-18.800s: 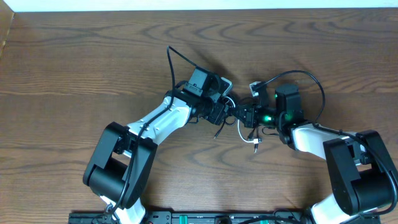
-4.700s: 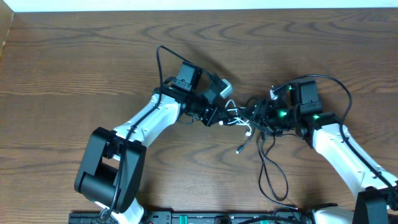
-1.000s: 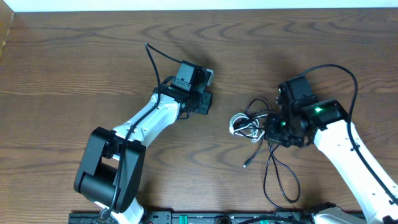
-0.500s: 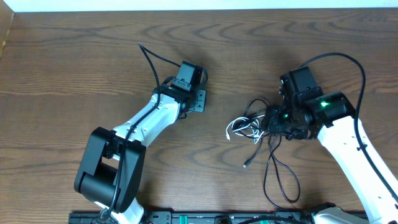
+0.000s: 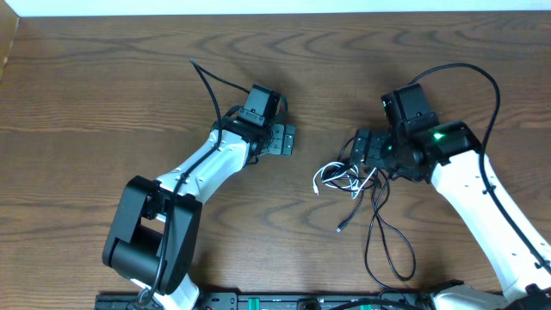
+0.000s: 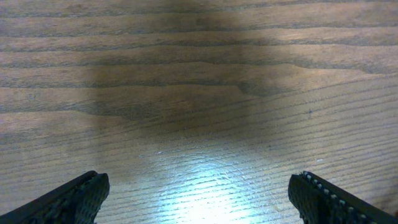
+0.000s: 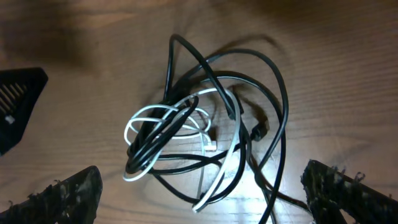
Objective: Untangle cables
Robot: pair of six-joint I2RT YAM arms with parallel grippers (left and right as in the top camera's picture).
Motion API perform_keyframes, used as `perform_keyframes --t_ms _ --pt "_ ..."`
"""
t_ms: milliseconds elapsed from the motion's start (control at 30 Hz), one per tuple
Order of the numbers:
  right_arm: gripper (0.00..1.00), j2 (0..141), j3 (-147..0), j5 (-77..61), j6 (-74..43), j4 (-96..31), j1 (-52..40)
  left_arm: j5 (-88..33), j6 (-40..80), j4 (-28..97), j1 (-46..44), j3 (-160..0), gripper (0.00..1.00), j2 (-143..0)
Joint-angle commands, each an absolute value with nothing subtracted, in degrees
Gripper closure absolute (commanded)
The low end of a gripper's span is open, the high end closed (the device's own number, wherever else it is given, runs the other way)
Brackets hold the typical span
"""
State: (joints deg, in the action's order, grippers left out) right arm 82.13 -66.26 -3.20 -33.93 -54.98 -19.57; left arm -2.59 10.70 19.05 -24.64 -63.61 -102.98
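The cables lie in a loose tangle on the wooden table. The white cable [image 5: 330,178] [image 7: 163,114] loops through coils of the black cable [image 5: 385,243] [image 7: 277,99]. A long black loop trails toward the front edge, and one plug end [image 5: 342,228] lies apart from the heap. My right gripper [image 5: 362,153] [image 7: 202,198] hovers open just above the tangle, with its fingers wide on either side and touching neither cord. My left gripper [image 5: 281,139] [image 6: 200,196] is open over bare wood to the left of the tangle, with nothing between its fingers.
The thick black wires of the arms arc above each wrist [image 5: 469,73]. A dark fingertip of the left gripper [image 7: 17,106] shows at the left edge of the right wrist view. The table's far edge [image 5: 275,13] runs along the top.
Both grippers have opened wide. The right one has let go of the cable bundle, which now rests on the table, and it has drawn back a little. The left arm has stayed in place.
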Motion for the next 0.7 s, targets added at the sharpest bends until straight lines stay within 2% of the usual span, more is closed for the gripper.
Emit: perform_keyframes --t_ms 0,667 --pt "0.01 82.4 -66.2 -1.6 -34.2 -54.8 -19.9 -1.7 10.8 19.0 -24.7 -64.0 0.02 -103.4" --pt "0.01 82.4 -66.2 -1.7 -34.2 -54.8 -19.9 -1.7 10.8 17.9 -24.7 -64.0 0.01 -103.4"
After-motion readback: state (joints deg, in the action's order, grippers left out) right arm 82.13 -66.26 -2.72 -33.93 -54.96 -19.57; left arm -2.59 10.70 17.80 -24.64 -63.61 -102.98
